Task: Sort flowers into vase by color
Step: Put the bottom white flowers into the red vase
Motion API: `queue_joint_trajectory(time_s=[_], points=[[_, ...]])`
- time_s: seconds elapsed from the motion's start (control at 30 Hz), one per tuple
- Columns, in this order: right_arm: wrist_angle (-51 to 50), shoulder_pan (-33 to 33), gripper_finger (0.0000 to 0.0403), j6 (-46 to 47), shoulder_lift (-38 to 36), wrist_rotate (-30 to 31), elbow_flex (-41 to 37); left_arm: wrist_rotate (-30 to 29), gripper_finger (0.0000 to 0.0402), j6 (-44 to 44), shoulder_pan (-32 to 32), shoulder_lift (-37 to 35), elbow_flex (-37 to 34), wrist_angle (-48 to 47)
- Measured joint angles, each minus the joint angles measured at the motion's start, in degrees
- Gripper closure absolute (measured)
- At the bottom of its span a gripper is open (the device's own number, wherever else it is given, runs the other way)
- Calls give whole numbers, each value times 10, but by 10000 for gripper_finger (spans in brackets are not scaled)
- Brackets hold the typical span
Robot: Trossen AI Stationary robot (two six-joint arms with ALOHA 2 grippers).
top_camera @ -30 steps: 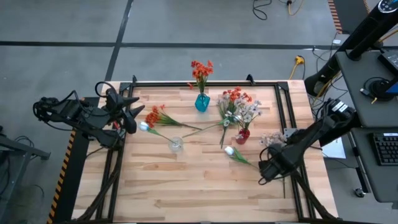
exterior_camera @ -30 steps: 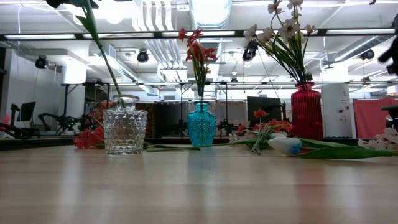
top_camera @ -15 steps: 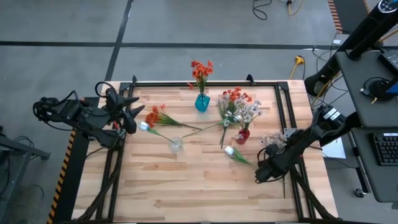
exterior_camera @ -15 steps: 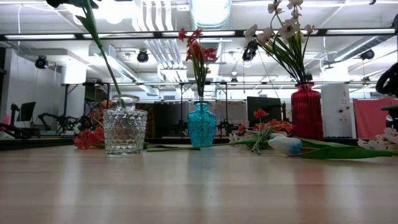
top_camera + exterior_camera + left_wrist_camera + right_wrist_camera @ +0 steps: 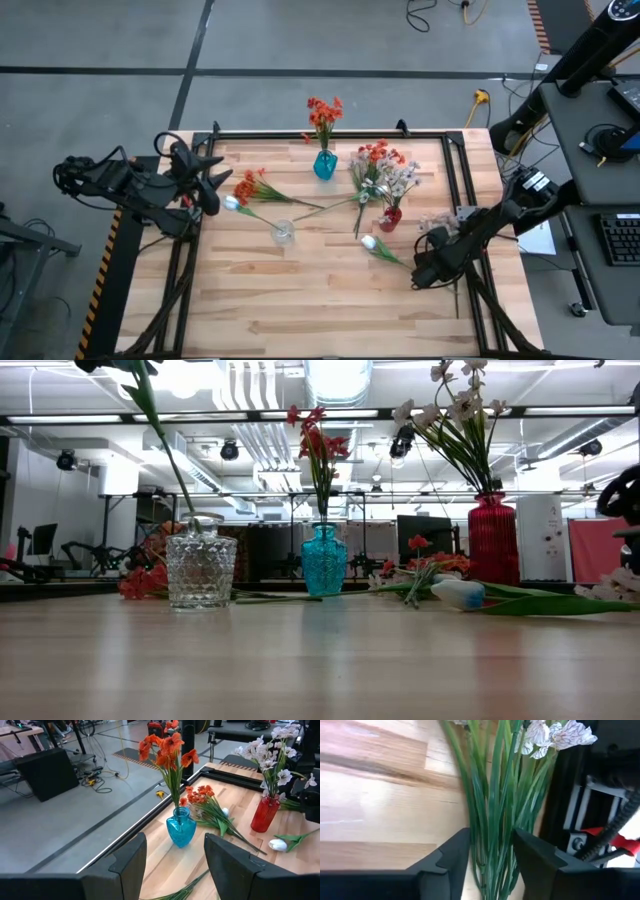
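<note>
A pale pink-white flower spray (image 5: 438, 224) lies on the table by the right edge, its green stems running toward the near edge. My right gripper (image 5: 425, 272) points down over those stems and is closing on them (image 5: 491, 850). The spray's blossoms (image 5: 555, 735) show beyond the fingers. My left gripper (image 5: 208, 182) hangs open above the table's left edge, holding nothing (image 5: 175, 865). A teal vase (image 5: 325, 164) holds orange-red flowers. A red vase (image 5: 390, 216) holds pale flowers. A clear glass vase (image 5: 283, 233) holds a leaning white bud. My right gripper has the spray's bundle of green stems (image 5: 480, 835) between its two fingers, some way below the blossoms. The fingers come from above, slanting down, and lie across the stems, which fill the gap between them. The spray lies flat on the table.
Loose flowers lie on the table: an orange-red spray (image 5: 250, 186) at the left, another (image 5: 374, 156) behind the red vase, and a white bud (image 5: 370, 242) near my right gripper. A black frame rail (image 5: 470, 180) runs along the right edge beside the stems.
My right gripper has come down onto the pale spray near the right edge and tipped more steeply. The spray has stayed where it lay.
</note>
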Motion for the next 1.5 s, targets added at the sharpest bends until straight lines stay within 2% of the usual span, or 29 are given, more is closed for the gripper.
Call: queue_joint_trajectory(time_s=[0.23, 0.33, 0.43, 0.57, 0.73, 1.1, 1.5], points=[[15, 0, 334, -11, -6, 6, 2, 0, 219, 0, 0, 1, 0, 0], [14, 0, 361, -18, -8, 31, 18, 0, 219, 0, 0, 1, 0, 0], [29, 0, 376, -33, -13, 61, 39, 0, 219, 0, 0, 1, 0, 0], [21, 0, 376, -32, -14, 62, 45, 0, 219, 0, 0, 1, 0, 0], [17, 0, 342, -35, -15, 63, 50, 0, 219, 0, 0, 1, 0, 0], [3, 0, 219, -35, -51, 63, 50, 0, 219, 0, 0, 1, 0, 0], [6, 37, 151, -22, -133, 40, 45, 0, 219, 0, 0, 0, 0, 0]])
